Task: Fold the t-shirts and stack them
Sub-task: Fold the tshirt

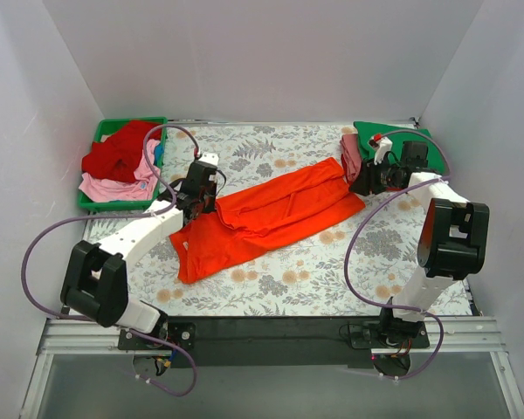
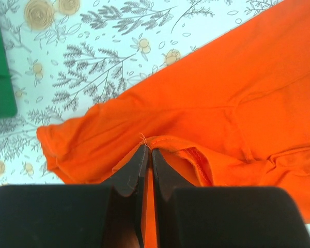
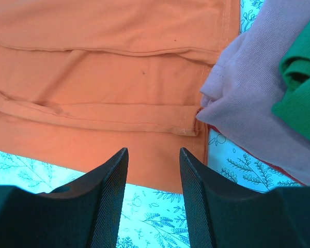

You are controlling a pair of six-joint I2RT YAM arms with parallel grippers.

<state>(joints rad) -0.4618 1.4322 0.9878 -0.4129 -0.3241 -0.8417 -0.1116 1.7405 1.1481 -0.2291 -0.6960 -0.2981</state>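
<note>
A bright orange t-shirt [image 1: 271, 214] lies stretched across the floral table, partly folded lengthwise. My left gripper [image 1: 199, 202] is at its left end; in the left wrist view my left gripper [image 2: 147, 151] is shut on a fold of the orange cloth [image 2: 237, 103] near the collar seam. My right gripper [image 1: 360, 183] is at the shirt's right end; in the right wrist view it [image 3: 154, 152] is open and empty just above the orange hem [image 3: 93, 103]. A folded dusty pink shirt [image 3: 253, 103] and a green shirt [image 3: 299, 88] lie stacked at the far right [image 1: 393, 140].
A green plastic tray [image 1: 96, 140] at the far left holds red [image 1: 118, 153] and light pink [image 1: 113, 188] shirts in a heap. The tray's corner shows in the left wrist view [image 2: 0, 77]. White walls close in the table on three sides.
</note>
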